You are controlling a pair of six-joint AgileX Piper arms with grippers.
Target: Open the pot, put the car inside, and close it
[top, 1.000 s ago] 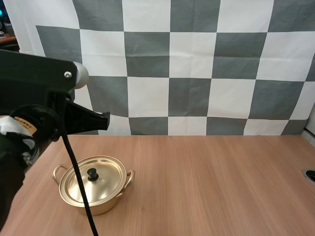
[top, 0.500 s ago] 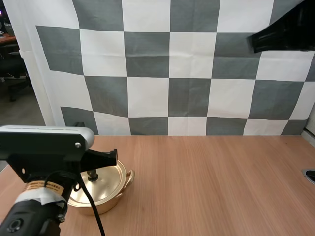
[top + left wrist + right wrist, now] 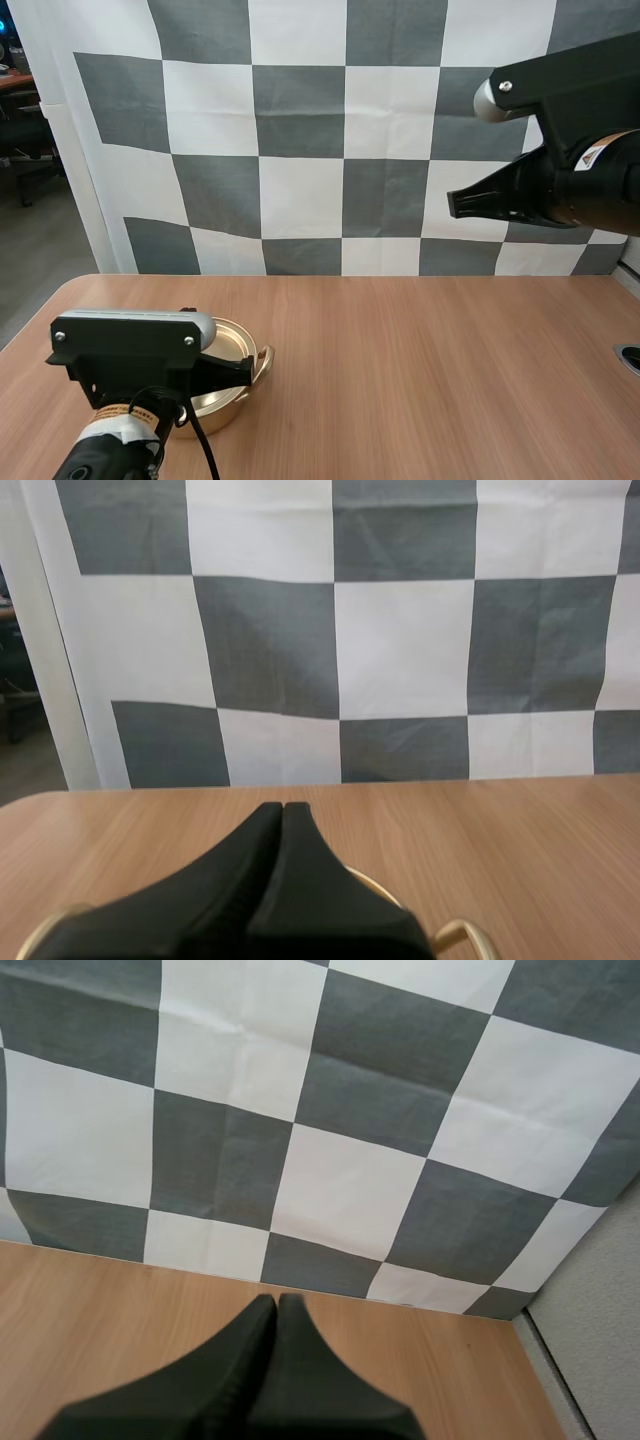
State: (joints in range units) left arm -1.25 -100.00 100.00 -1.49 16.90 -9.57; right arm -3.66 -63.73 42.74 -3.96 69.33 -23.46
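A golden pot (image 3: 228,398) with its lid (image 3: 232,340) on stands at the near left of the wooden table (image 3: 420,360). My left arm hangs low over it and hides most of it. My left gripper (image 3: 250,366) is shut, its tip just above the pot's right side. In the left wrist view the shut fingers (image 3: 283,810) lie together as one wedge over the pot's rim (image 3: 372,884), with a side handle (image 3: 462,932) beside them. My right gripper (image 3: 453,205) is shut on nothing, high above the table's right half. Its fingers (image 3: 275,1302) point over bare wood.
A round dark fitting (image 3: 630,357) sits at the table's right edge. The table's left corner (image 3: 70,292) lies just beyond the pot. Bare wood stretches from the pot to the right edge.
My left arm has dropped from high on the left down over the pot and now covers most of it. My right arm has come down into view at the upper right.
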